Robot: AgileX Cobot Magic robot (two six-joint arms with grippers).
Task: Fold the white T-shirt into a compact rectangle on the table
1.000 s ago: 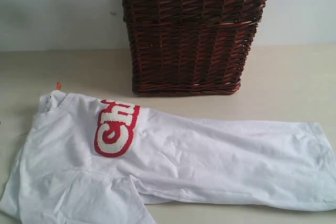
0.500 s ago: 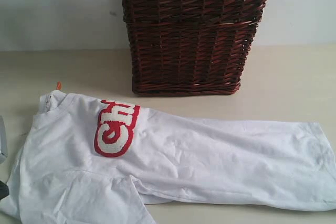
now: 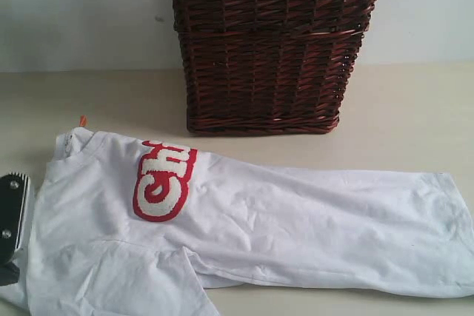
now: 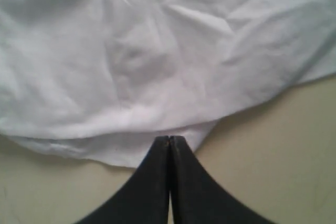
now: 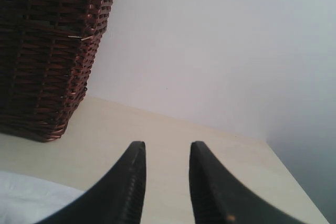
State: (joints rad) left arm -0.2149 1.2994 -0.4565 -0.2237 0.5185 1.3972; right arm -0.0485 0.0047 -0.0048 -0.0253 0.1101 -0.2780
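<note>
shirt: the white T-shirt [image 3: 259,227] is laid out sideways on the table [image 3: 415,109], collar end to the left, just in front of the wicker basket [image 3: 270,49]
left end effector [image 4: 169,141]: fingers pressed together, tips right at the shirt's edge, no cloth between them as far as I can see
right end effector [image 5: 167,153]: fingers spread, nothing between them, over the table off to the side of the basket
</note>
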